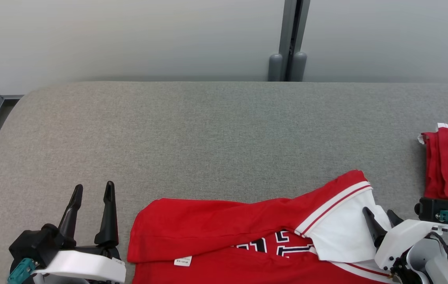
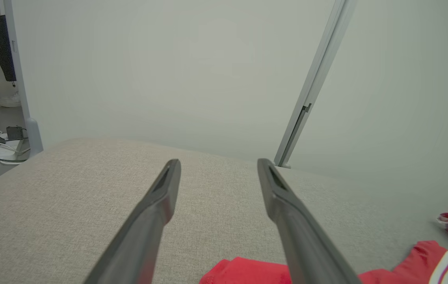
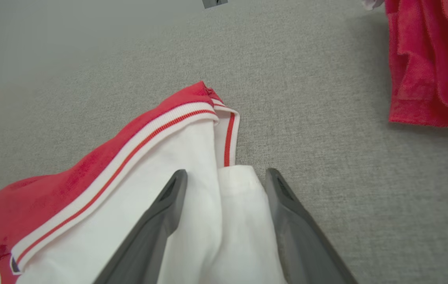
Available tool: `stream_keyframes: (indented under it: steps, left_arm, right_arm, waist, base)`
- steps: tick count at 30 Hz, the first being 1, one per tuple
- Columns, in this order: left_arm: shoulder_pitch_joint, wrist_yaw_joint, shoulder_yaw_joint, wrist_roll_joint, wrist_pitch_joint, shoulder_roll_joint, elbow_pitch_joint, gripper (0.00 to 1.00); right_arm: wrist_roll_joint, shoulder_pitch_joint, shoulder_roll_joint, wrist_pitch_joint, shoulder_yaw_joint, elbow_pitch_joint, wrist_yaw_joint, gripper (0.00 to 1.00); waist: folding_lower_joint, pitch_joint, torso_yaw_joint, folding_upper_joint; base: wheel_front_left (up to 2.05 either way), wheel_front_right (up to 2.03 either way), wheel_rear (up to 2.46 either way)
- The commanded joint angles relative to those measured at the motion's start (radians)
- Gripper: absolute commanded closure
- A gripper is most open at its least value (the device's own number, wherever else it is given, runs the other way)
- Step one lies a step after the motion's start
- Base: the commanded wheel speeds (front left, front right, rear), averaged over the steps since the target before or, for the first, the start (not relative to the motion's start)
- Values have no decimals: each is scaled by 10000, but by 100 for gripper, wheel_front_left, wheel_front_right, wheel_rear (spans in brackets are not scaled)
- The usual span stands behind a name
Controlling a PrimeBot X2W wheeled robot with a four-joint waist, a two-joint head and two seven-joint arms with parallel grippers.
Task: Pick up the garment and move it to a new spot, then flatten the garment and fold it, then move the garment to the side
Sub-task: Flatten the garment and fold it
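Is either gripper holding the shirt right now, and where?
Nothing held: right gripper open over the shirt sleeve; left gripper open beside it.

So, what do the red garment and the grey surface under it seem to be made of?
Red garment: probably a soft knit fabric, matte; it lies in loose folds, and its white band with a red stripe looks ribbed. Grey surface: apparently a woven textile cover, matte, with a fine speckled weave; the rounded corner hints at padding beneath, though that is uncertain.
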Motion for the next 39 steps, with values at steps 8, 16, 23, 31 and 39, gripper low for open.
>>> stream_keyframes:
  steps: [8,16,23,31,39]
  left_arm:
    - [-252,-159,-7,47,-41,-55,251,0]
    - [-219,-173,-38,48,-41,-86,342,0]
    - [-218,-152,-102,25,-35,-108,370,0]
    - [-147,-115,-79,-3,-36,-138,313,0]
    - [-13,-134,-32,-34,-38,-194,260,0]
  right_arm:
    - [430,-186,346,1048,-359,1756,1,0]
    - [1334,31,851,2051,89,1421,38,64]
    - [1581,-130,513,1644,228,1019,7,100]
    - [1833,-342,-4,1194,176,643,3,100]
    - [1764,-454,-953,1025,-68,229,3,100]
  waist:
    - [0,49,532,0]
    - [0,-20,712,0]
    - [0,-44,745,0]
    - [0,-76,584,0]
    - [0,-165,288,0]
  base:
    - [0,0,0]
    - [0,0,0]
    - [0,0,0]
    - [0,0,0]
    - [0,0,0]
